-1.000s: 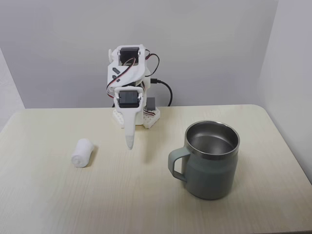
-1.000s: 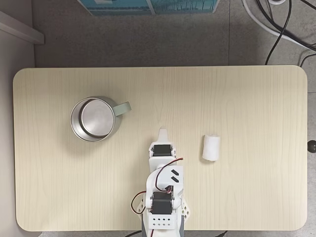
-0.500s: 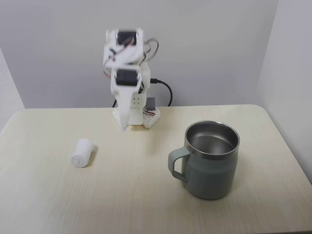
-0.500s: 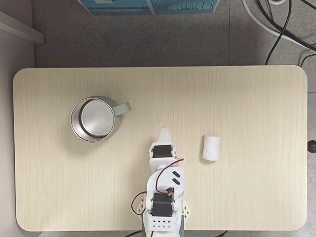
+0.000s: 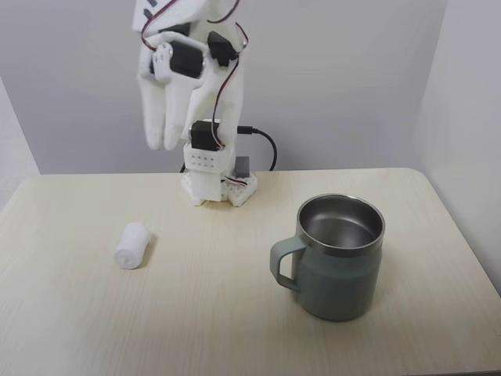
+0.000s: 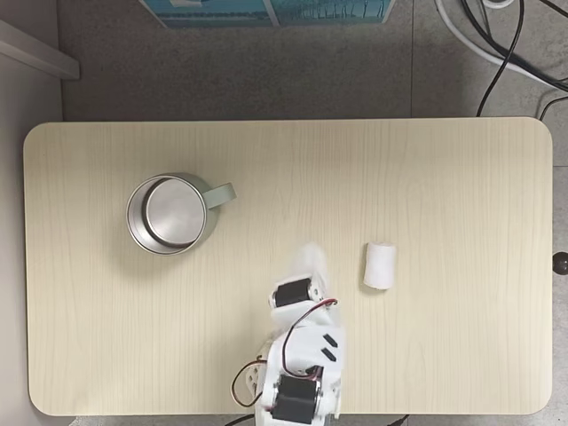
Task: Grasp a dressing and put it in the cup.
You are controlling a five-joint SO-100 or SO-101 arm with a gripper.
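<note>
Below the claw [image 5: 163, 145] and a little to its left in the front fixed view, the dressing [image 5: 131, 245] is lying on its side on the table [image 5: 235, 313], with bare wood all around it and well apart from every table edge. Far to the claw's right in that view, the cup [image 5: 338, 258] is standing upright with its handle turned toward the dressing's side. In the top fixed view the dressing [image 6: 380, 265] is lying just beside the blurred claw [image 6: 311, 259], and the cup [image 6: 169, 214] is sitting well apart on the other side. The arm is raised high above its base, fingers pointing down, almost together with only a narrow gap, holding nothing.
</note>
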